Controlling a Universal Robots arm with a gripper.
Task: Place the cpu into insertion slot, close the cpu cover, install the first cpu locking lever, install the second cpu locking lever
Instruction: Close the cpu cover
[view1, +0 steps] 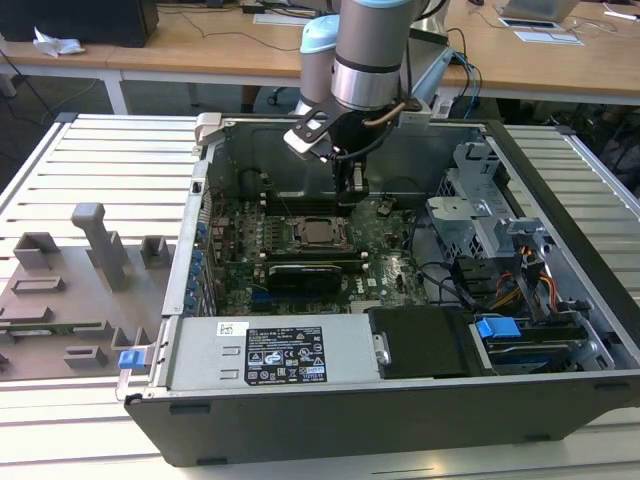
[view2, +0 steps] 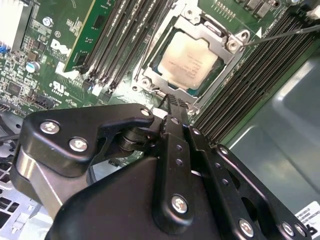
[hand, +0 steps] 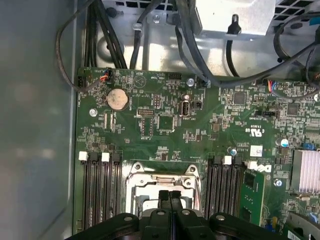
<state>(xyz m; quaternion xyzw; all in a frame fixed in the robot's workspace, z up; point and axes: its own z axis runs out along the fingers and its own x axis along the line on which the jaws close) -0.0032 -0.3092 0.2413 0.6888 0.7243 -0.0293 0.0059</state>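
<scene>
Fingers (hand: 164, 200) — matte black, pressed together — hover near silvery square cpu (view2: 187, 60)

cpu (view2: 189, 59) under cpu cover (view2: 200, 26), between memory slots (view2: 120, 35).

Wooden desks (view1: 200, 50) behind slatted table (view1: 100, 165)

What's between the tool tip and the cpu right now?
Just the near edge of the cpu cover, which lies flat around the cpu. The tool sits right beside that edge, as the second wrist view shows.
</scene>
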